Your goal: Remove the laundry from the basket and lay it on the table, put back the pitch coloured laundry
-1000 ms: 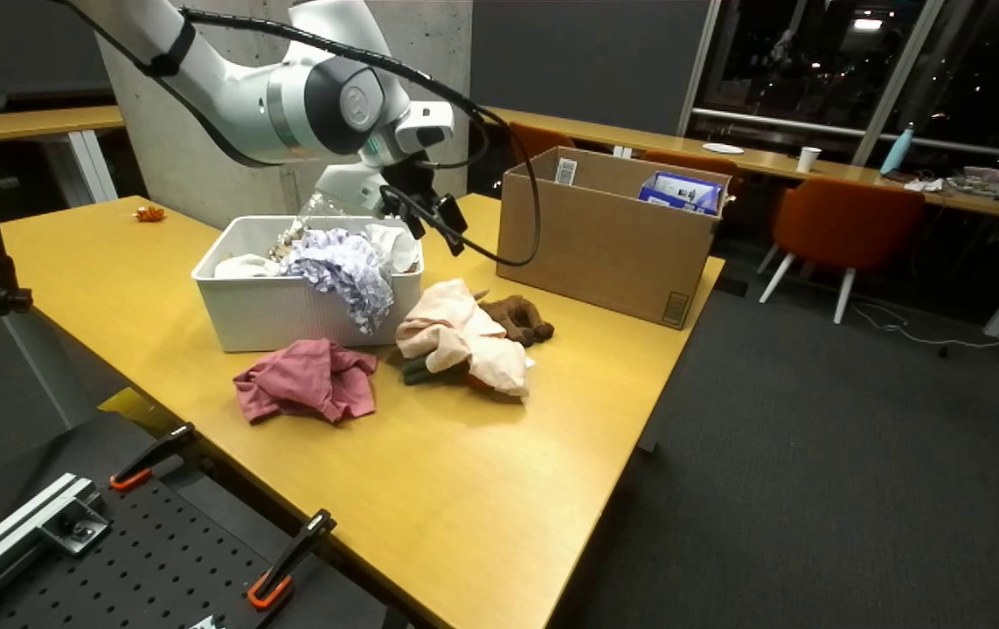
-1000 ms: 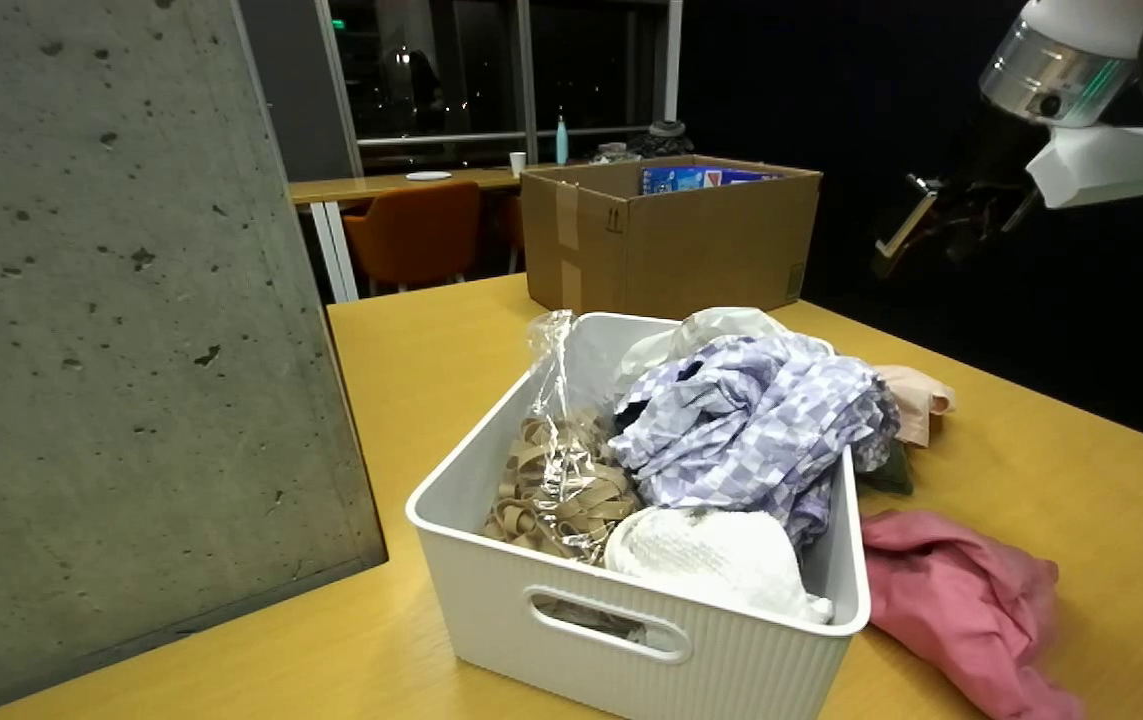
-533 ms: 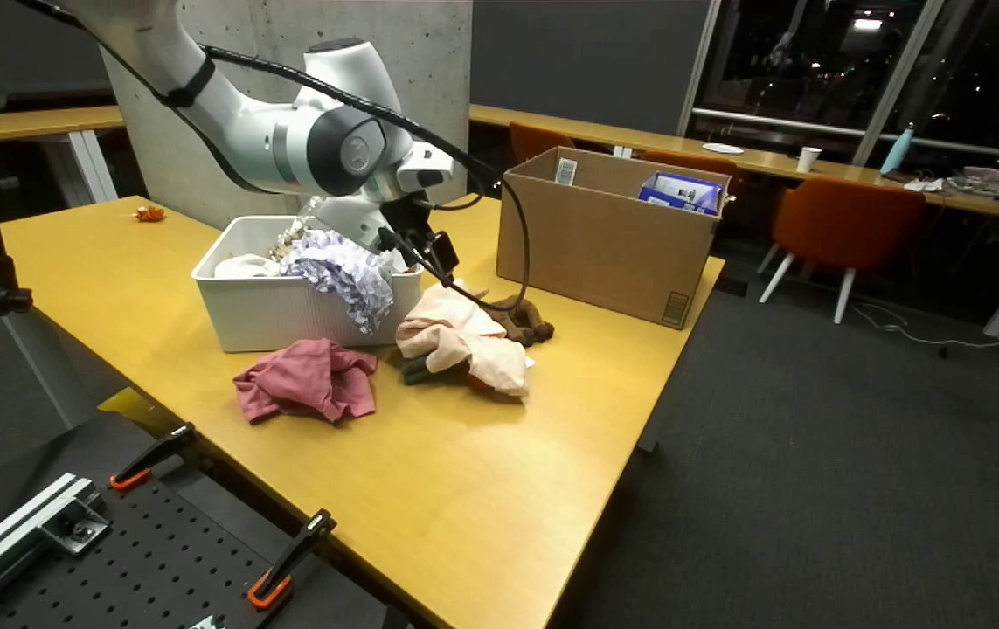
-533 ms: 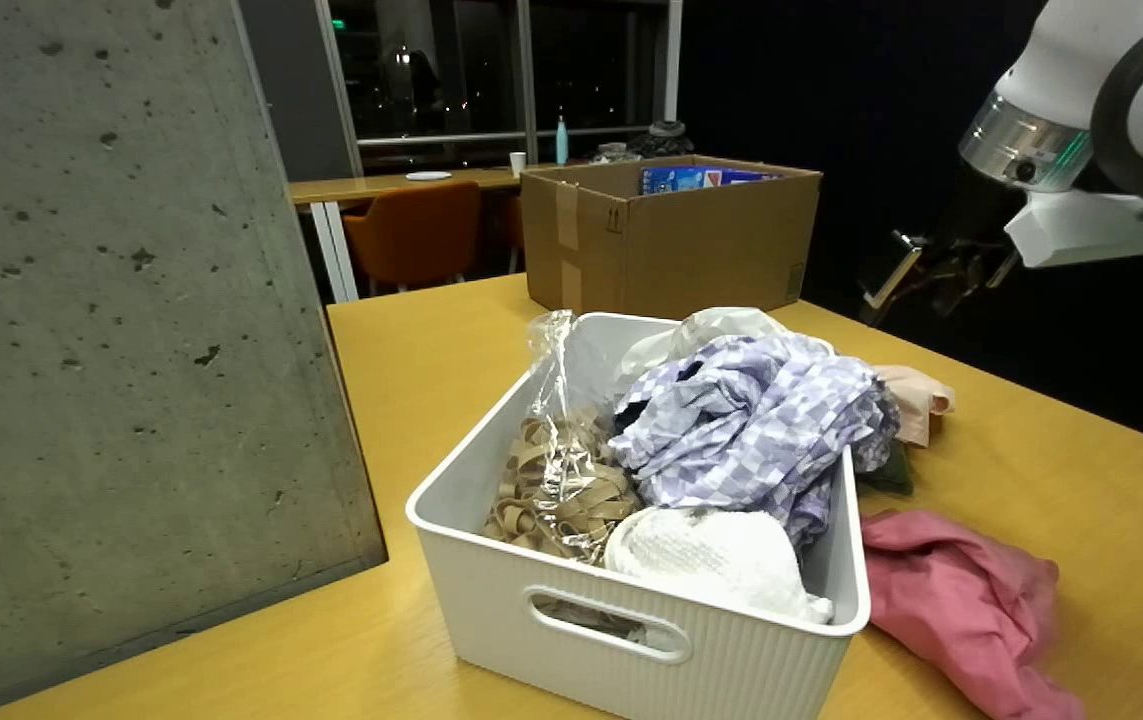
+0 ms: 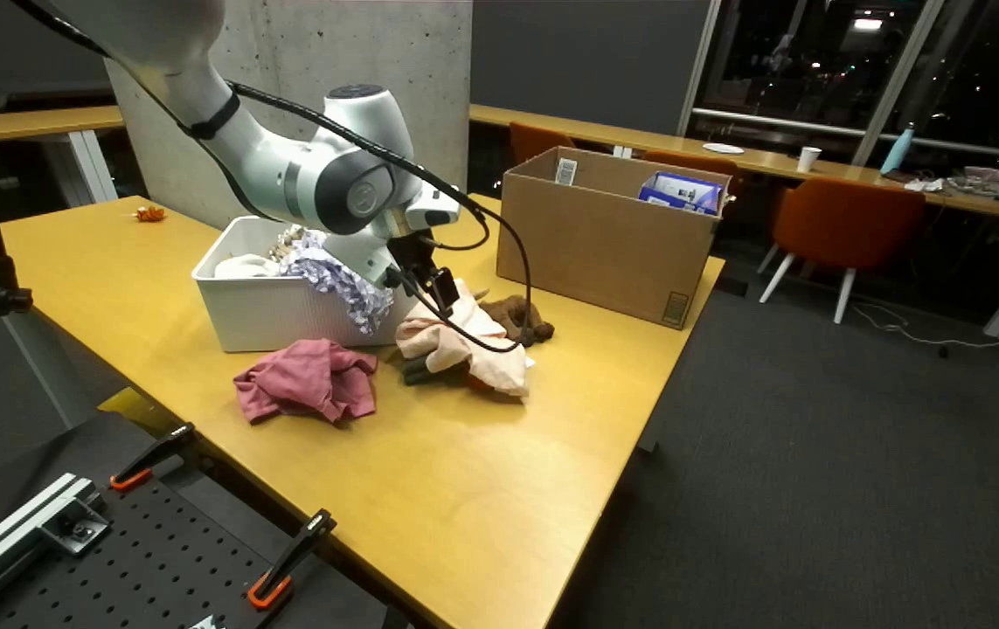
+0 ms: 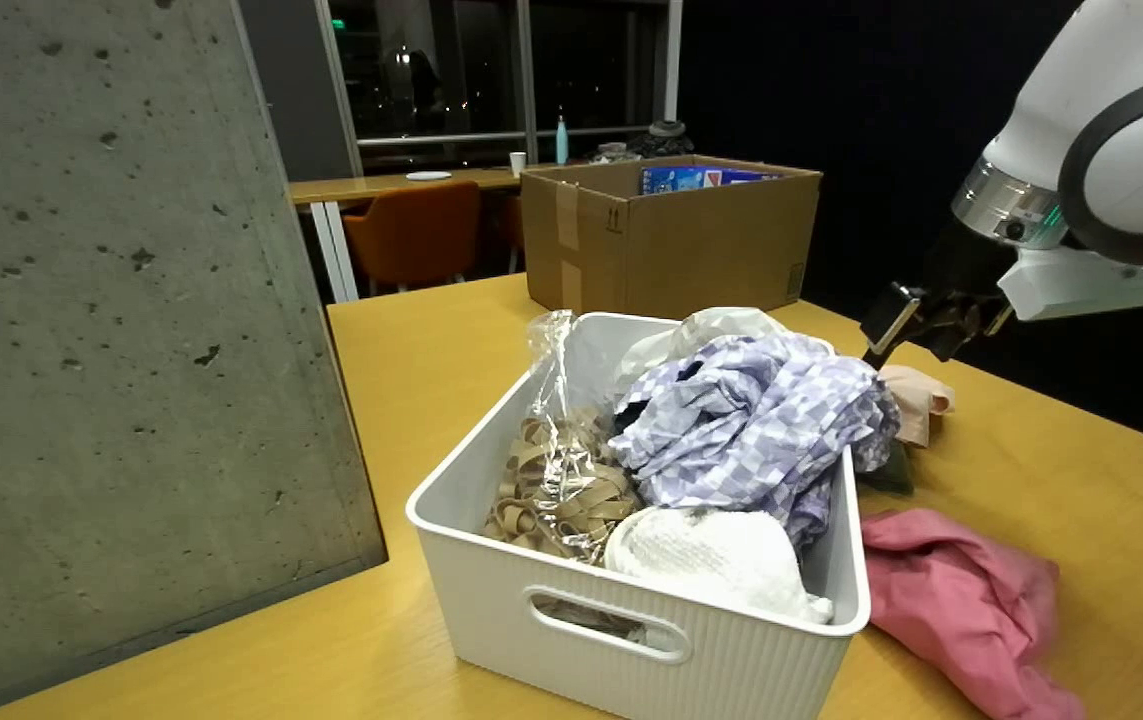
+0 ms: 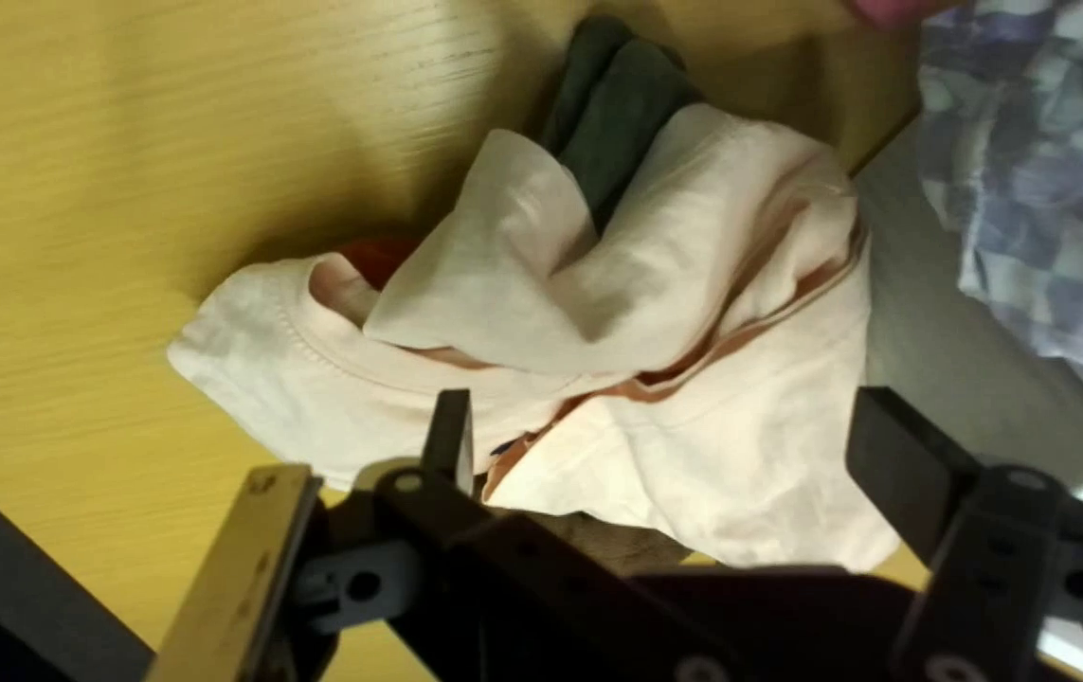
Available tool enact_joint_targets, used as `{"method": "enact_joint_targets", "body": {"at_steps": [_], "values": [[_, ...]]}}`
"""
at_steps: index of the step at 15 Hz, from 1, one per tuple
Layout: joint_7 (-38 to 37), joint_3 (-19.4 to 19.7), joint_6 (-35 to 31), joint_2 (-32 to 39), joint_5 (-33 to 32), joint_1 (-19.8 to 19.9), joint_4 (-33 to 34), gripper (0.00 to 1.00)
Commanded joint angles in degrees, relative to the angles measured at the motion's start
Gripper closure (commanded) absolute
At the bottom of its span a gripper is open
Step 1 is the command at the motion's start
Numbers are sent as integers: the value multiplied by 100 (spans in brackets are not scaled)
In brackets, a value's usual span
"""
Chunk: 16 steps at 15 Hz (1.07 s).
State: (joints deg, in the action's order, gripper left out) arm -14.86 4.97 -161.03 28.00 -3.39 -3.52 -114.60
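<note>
Coming down since a second ago: gripper [image 7: 674,450] now sits lower in both exterior views, right over the peach-cream cloth [image 7: 541,322]. Jaws spread wide, cloth showing between them in wrist view; whether they touch it, can't tell. Peach-cream cloth same spot as earlier, crumpled on the table [image 5: 482,489] just beside the basket [image 5: 289,319], brown plush toy [image 5: 508,314] next to it. Dark green item [image 7: 626,123] pokes out from under it. Pink-red cloth [image 5: 307,380] unmoved, on the table too. Basket unchanged: pale-blue checked cloth [image 6: 741,420] draped over the rim, white cloth [image 6: 711,555] inside. Cardboard box [image 5: 604,249] hasn't shifted.
</note>
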Motion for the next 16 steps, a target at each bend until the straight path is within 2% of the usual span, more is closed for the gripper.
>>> {"method": "enact_joint_targets", "body": {"at_steps": [1, 11, 16], "values": [[384, -146, 49, 261, 269, 246, 336, 0], [614, -265, 330, 931, 313, 353, 1161, 0], [606, -401, 340, 1100, 442, 335, 1181, 0]]}}
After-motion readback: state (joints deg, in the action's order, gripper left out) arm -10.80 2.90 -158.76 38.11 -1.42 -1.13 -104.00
